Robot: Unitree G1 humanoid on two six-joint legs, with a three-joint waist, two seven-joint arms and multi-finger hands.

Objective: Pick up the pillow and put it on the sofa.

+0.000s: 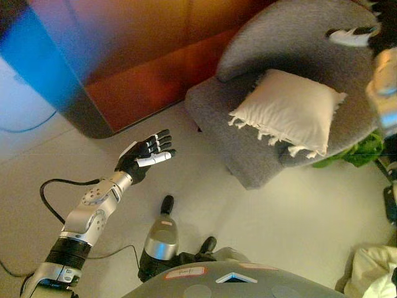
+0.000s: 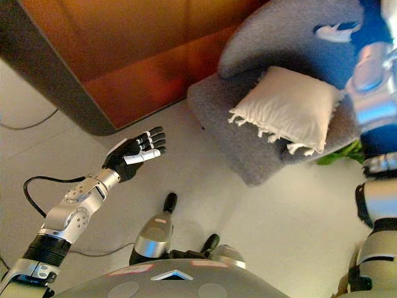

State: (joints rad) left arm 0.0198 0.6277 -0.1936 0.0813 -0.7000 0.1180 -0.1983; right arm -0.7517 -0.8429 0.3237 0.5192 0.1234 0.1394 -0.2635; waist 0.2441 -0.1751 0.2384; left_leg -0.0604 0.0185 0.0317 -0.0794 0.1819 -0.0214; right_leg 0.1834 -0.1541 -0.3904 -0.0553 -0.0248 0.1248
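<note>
Spreading straight and apart, the fingers (image 1: 162, 139) of the left hand (image 1: 146, 158) hold nothing, above bare floor well to the left of the sofa (image 1: 248, 155). Of the right hand (image 1: 356, 34), at the sofa's backrest, only white-tipped fingers show, and they are spread open. One pillow (image 1: 286, 110) lies on the sofa's seat, leaning against the backrest. It is square, cream cloth, soft and creased, one corner pointing right, fringe along its lower edge. The single sofa is grey, coarse-woven, round-backed.

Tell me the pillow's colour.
Cream-white pillow with a fringed edge, clearest in the left eye view.
</note>
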